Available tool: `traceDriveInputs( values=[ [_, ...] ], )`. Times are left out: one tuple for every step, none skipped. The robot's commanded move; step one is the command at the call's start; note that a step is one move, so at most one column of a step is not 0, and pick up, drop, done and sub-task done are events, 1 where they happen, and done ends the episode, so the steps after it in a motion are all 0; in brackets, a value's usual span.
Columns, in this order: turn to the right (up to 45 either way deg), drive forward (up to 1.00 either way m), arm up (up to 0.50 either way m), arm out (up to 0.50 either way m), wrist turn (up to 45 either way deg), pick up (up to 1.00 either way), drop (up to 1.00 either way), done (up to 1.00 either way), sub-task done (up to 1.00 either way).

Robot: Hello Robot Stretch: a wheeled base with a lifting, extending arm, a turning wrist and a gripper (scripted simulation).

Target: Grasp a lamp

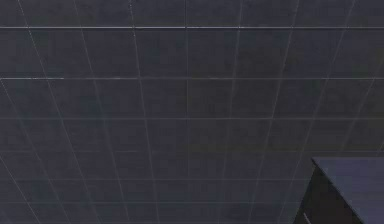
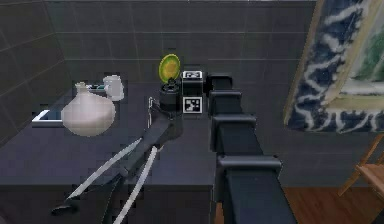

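The gripper with its thin grey struts reaches over the dark table [image 2: 40,165] in the arm side view, running from the table's front edge up toward the wrist. The wrist [image 2: 158,118] sits at the struts' upper end, left of the two white marker squares on the arm [image 2: 235,130]. A yellow-green disc [image 2: 168,68] shows just behind it. I cannot tell whether the gripper holds anything.
A round white vase [image 2: 88,115], a small pale cup [image 2: 115,88] and a flat white item [image 2: 42,117] stand on the table's left part. A blue painting [image 2: 350,60] hangs at the right above a wooden chair [image 2: 365,178]. The forward view shows a dark tiled wall [image 1: 180,100] and a table corner [image 1: 345,190].
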Motion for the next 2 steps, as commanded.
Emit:
traceDriveInputs(
  values=[
    [0.0,0.00,0.00,0.00,45.0,0.00,0.00,0.00,0.00],
    [0.0,0.00,0.00,0.00,45.0,0.00,0.00,0.00,0.00]
  ],
)
